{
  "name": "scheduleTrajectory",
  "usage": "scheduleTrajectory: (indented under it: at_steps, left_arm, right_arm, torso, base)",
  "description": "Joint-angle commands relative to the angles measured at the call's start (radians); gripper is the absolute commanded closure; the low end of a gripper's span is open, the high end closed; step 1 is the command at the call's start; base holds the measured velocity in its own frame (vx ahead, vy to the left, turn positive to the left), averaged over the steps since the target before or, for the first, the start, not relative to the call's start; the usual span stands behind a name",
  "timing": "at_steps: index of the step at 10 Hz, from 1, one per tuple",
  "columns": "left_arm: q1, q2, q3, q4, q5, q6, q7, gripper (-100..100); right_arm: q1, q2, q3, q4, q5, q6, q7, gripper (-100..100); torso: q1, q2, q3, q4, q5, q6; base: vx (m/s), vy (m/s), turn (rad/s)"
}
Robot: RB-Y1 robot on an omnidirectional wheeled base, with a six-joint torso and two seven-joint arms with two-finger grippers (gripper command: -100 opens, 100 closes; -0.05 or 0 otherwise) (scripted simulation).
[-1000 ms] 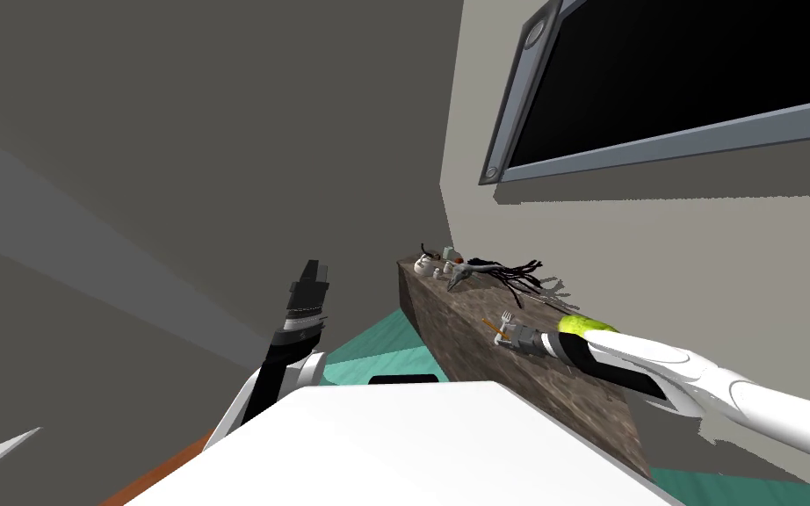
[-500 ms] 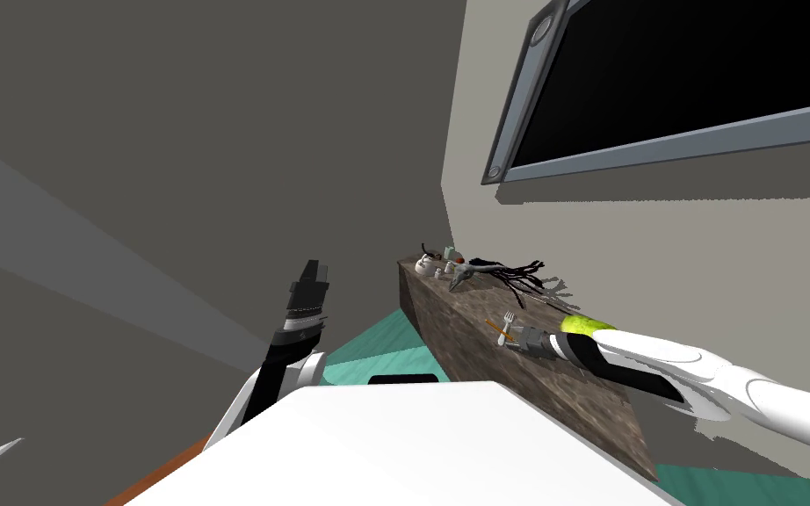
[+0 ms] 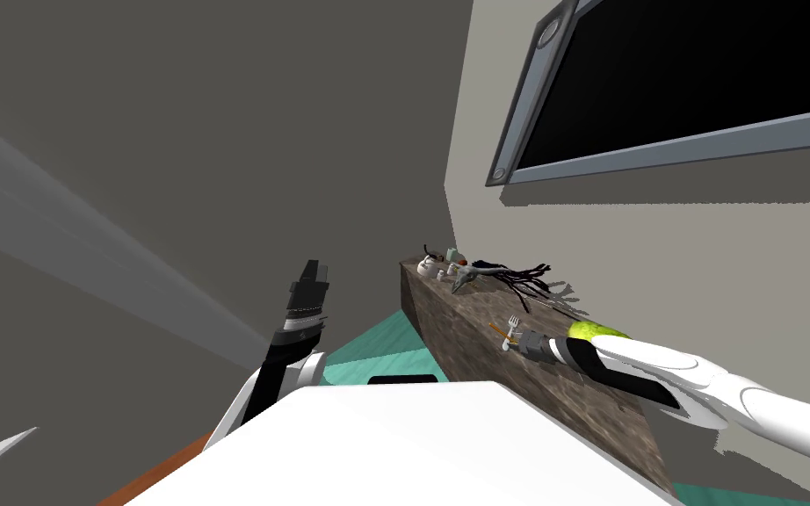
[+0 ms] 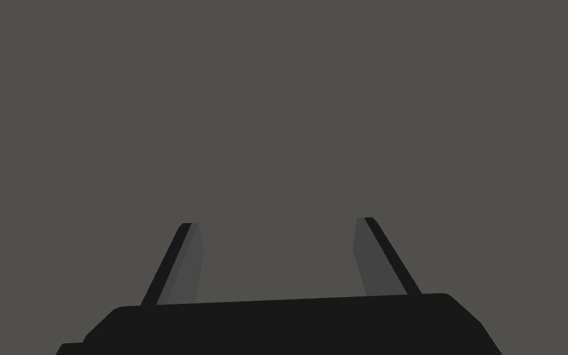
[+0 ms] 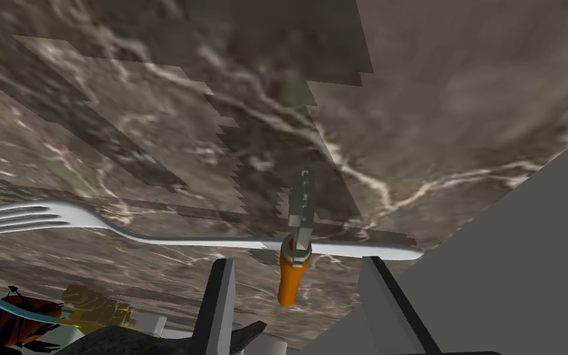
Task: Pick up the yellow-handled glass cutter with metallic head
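Between the open fingers of the right gripper (image 5: 296,261), as its wrist camera looks along them, lies the butt end of the glass cutter with an orange handle and a slim metallic head (image 5: 296,246). Neither finger touches it. The cutter rests on a dark brown, white-veined marbled counter top (image 5: 153,92), its head pointing away from the gripper. It crosses the handle of a plain silver fork (image 5: 184,237) almost at a right angle, and the two touch where handle and head meet. The fork's tines point off to one side of the gripper. Beyond the tines, near the counter's edge, sit a small orange, black and blue object (image 5: 12,308) and a dull gold lump (image 5: 95,305); what they are I cannot tell. From the head camera, the right arm reaches low over the near half of the counter, with a yellow-green round thing (image 3: 596,330) just behind its wrist. Farther along the counter lie a tangle of black cords (image 3: 517,274) and a few small white and grey pieces (image 3: 438,263). On the wall above the counter hangs a grey-framed black panel (image 3: 509,132). The left gripper (image 3: 311,272) is raised well apart from the counter, its fingers (image 4: 185,265) spread wide before a flat dark grey surface.
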Motion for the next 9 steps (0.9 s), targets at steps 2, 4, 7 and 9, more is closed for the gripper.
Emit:
scheduleTrajectory:
  at_steps: [2, 4, 7, 9]
  left_arm:
    - [0.0, 0.0, 0.0, 0.0, 0.0, 0.0, 0.0, 0]
    - [0.0, 0.0, 0.0, 0.0, 0.0, 0.0, 0.0, 0]
    - [0.0, 0.0, 0.0, 0.0, 0.0, 0.0, 0.0, 0]
    - [0.0, 0.0, 0.0, 0.0, 0.0, 0.0, 0.0, 0]
  right_arm:
    - [0.0, 0.0, 0.0, 0.0, 0.0, 0.0, 0.0, 100]
    - [0.0, 0.0, 0.0, 0.0, 0.0, 0.0, 0.0, 100]
    - [0.009, -0.046, -0.013, -0.034, -0.015, -0.007, -0.01, 100]
    - [0.017, -0.042, -0.017, -0.035, -0.018, -0.002, -0.006, 0]
  torso:
    - [0.0, 0.0, 0.0, 0.0, 0.0, 0.0]
    - [-0.001, 0.0, 0.0, 0.0, -0.001, 0.0]
    - [-0.001, 0.001, 0.0, 0.0, 0.0, 0.001]
    - [-0.001, 0.002, 0.001, 0.0, -0.001, 0.0]
  base:
    - [0.0, 0.0, 0.0]
    - [0.0, 0.0, 0.0]
    - [-0.019, -0.005, -0.049]
    - [-0.009, -0.002, -0.008]
